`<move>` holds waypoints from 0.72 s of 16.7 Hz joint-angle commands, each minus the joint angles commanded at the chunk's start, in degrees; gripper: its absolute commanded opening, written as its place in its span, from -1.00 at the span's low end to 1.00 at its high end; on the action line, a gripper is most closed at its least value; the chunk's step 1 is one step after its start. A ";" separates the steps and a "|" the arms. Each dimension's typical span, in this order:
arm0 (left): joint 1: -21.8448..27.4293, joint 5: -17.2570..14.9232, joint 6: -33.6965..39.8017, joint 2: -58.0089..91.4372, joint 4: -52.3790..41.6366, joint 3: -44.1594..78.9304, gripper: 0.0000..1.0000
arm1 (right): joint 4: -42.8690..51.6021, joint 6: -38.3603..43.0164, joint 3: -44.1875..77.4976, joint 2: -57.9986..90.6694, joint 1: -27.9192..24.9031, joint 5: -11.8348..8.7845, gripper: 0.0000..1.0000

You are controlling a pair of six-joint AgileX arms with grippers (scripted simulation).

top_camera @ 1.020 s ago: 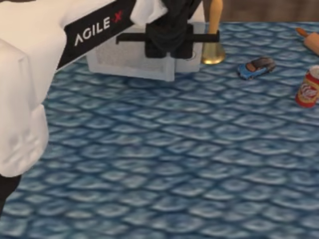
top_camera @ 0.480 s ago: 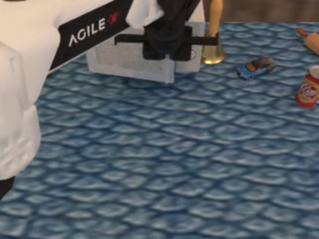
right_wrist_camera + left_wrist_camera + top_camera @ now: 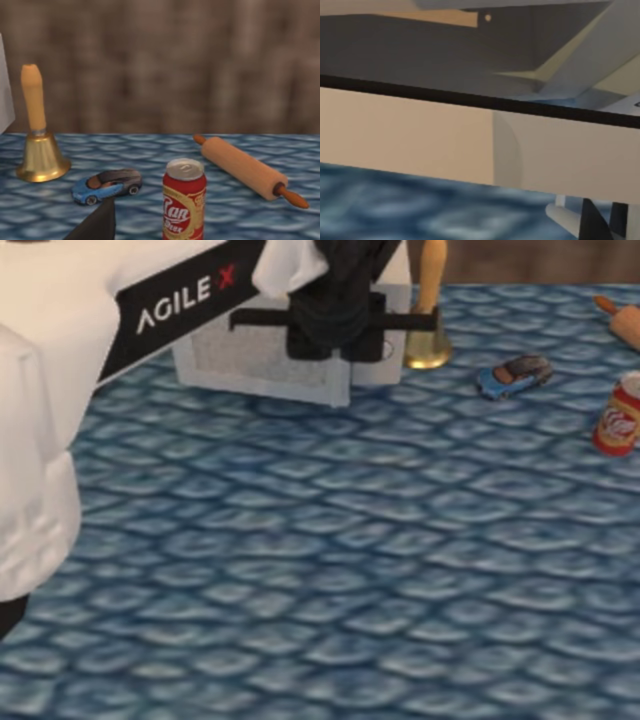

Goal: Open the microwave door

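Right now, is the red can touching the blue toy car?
Apart. In the right wrist view the red can stands beside the blue toy car with blue tablecloth between them; the top view shows the same gap.

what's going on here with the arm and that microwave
The left arm reaches across to the white microwave at the far side of the table, its pincer at the microwave door. In the top view the door's right edge stands slightly proud of the knob panel, so it looks barely ajar. The right arm is out of the top view. A bell, toy car, soda can and rolling pin sit untouched to the right.
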State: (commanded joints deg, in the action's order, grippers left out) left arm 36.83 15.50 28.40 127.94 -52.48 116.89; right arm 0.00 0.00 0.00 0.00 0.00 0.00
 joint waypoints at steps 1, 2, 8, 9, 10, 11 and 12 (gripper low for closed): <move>0.00 0.00 0.00 0.00 0.00 0.00 -1.00 | 0.00 0.00 0.00 0.00 0.00 0.00 1.00; 0.00 0.00 0.00 0.00 0.00 0.00 -1.00 | 0.00 0.00 0.00 0.00 0.00 0.00 1.00; 0.00 0.00 0.00 0.00 0.00 0.00 -1.00 | 0.00 0.00 0.00 0.00 0.00 0.00 1.00; 0.00 0.00 0.00 0.00 0.00 0.00 -1.00 | 0.00 0.00 0.00 0.00 0.00 0.00 1.00; 0.00 0.00 0.00 0.00 0.00 0.00 -1.00 | 0.00 0.00 0.00 0.00 0.00 0.00 1.00; 0.00 0.00 0.00 0.00 0.00 0.00 -1.00 | 0.00 0.00 0.00 0.00 0.00 0.00 1.00; 0.41 -0.30 0.23 0.31 0.04 -0.08 -1.00 | 0.00 0.00 0.00 0.00 0.00 0.00 1.00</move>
State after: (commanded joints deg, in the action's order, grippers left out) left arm 37.24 15.20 28.62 128.25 -52.44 116.81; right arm 0.00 0.00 0.00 0.00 0.00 0.00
